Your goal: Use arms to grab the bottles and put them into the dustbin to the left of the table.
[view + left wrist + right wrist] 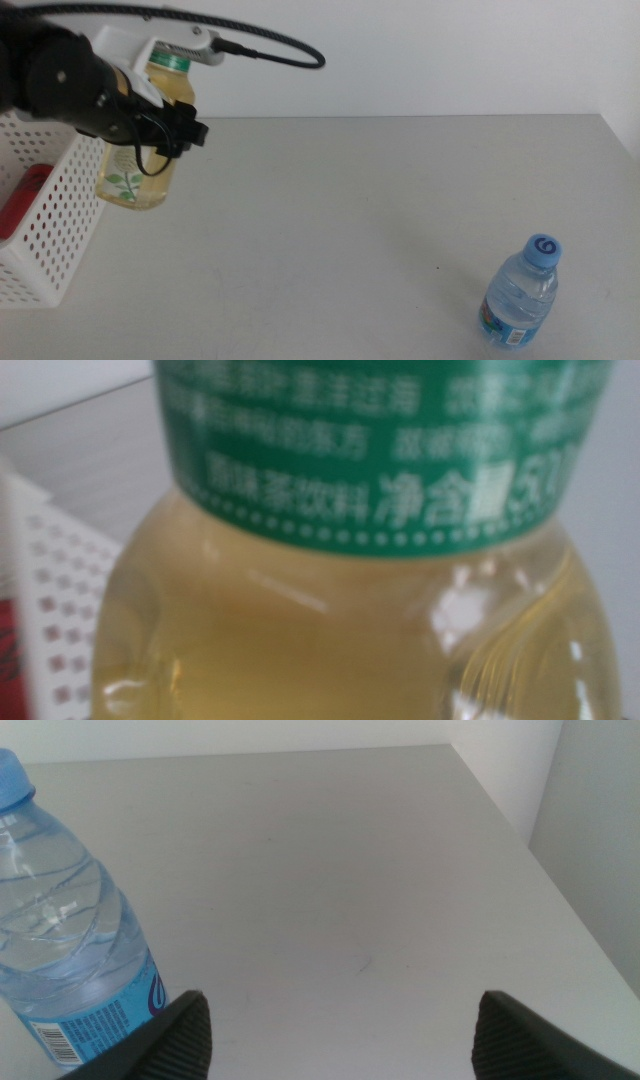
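Left gripper [150, 125] clamped on yellow bottle [140, 165], held aloft just beside basket [50, 230]. Red can [25, 200] inside basket. Right gripper [340, 1030] spread wide, empty, beside water bottle [522, 295] upright on surface [350, 220].

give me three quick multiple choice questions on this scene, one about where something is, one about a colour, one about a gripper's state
1. Where is the yellow-liquid bottle?
A. lying in the basket
B. held in the air beside the basket
C. standing at the table's right end

2. What colour is the cap of the water bottle?
A. blue
B. red
C. white

3. How do the right gripper's jaws stand?
A. shut on the water bottle
B. shut on nothing
C. open, with bare table between them

Answers: B, the left gripper holds it beside the basket; A, the cap is blue; C, the jaws stand wide apart beside the bottle.
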